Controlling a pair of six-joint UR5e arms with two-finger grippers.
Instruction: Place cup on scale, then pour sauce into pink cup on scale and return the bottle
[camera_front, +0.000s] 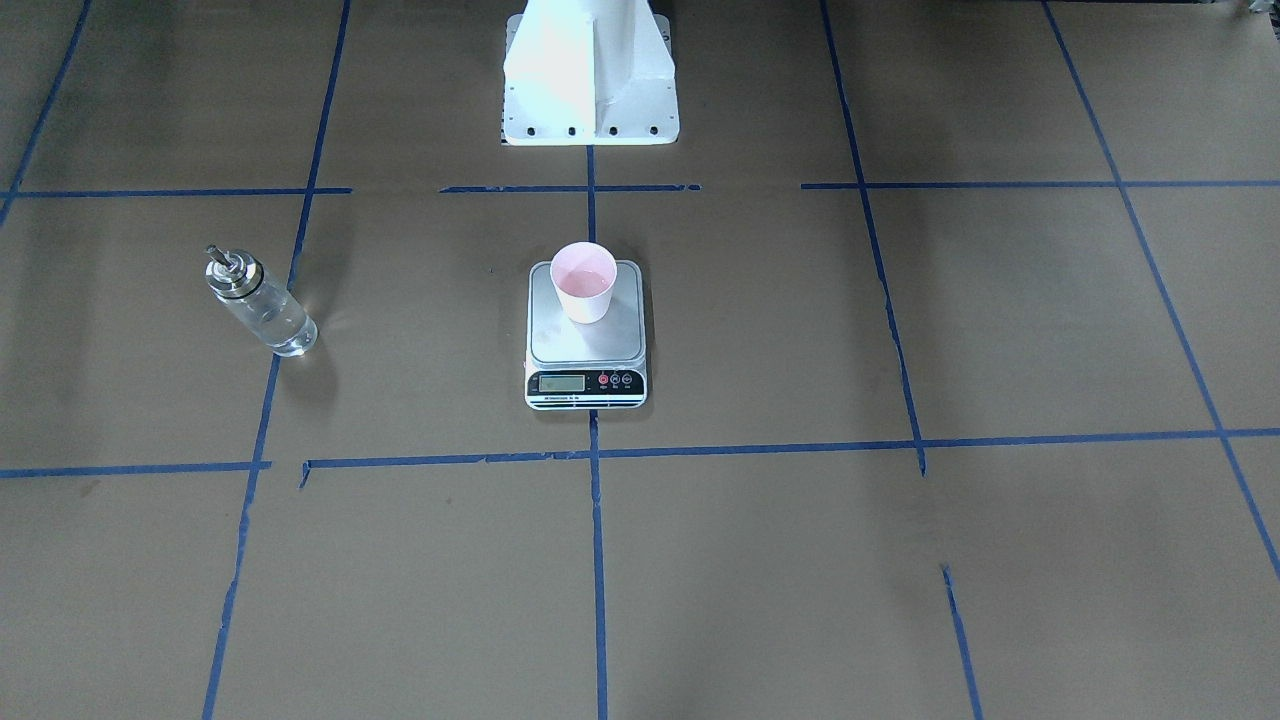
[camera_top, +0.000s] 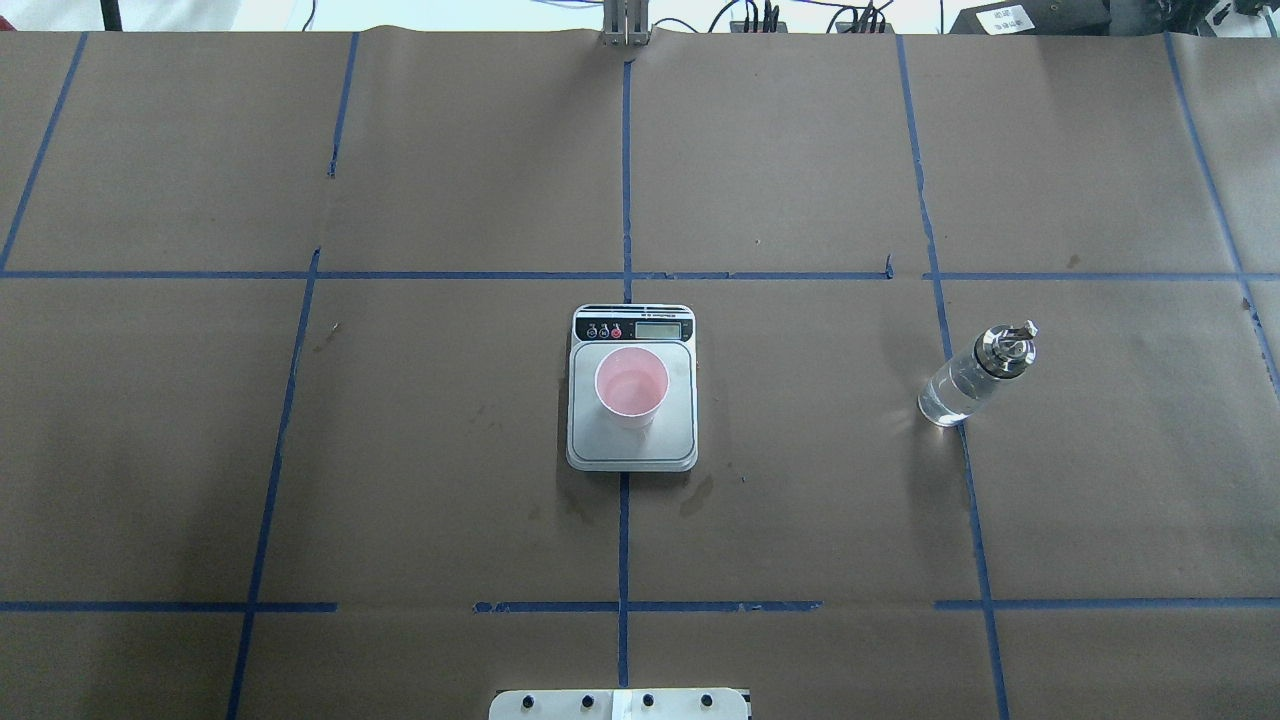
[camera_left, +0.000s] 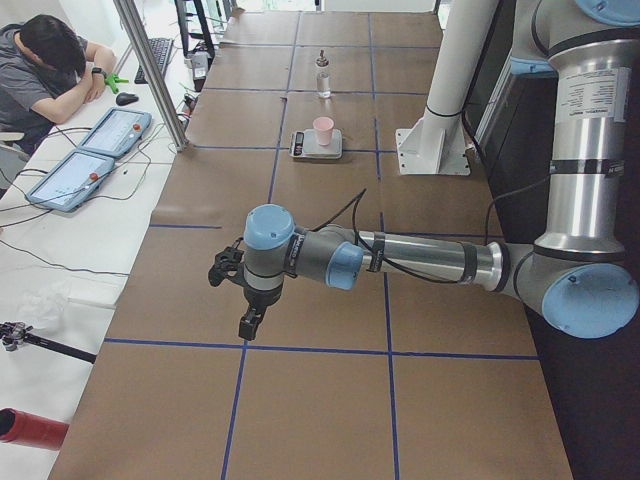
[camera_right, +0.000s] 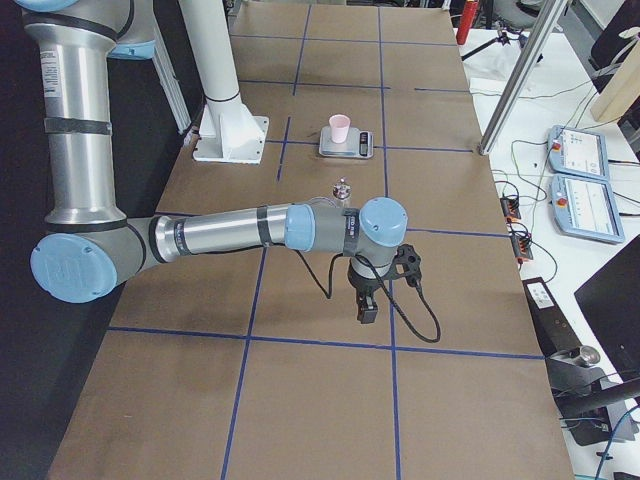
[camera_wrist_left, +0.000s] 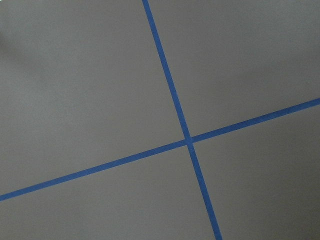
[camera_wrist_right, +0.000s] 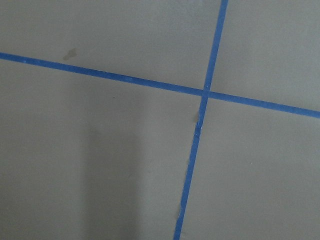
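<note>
Jaws well apart from bottle

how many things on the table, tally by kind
cup: 1
scale: 1
bottle: 1
total: 3

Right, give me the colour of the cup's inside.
Pink. The cup shows best in the overhead exterior view, which looks down into it.
</note>
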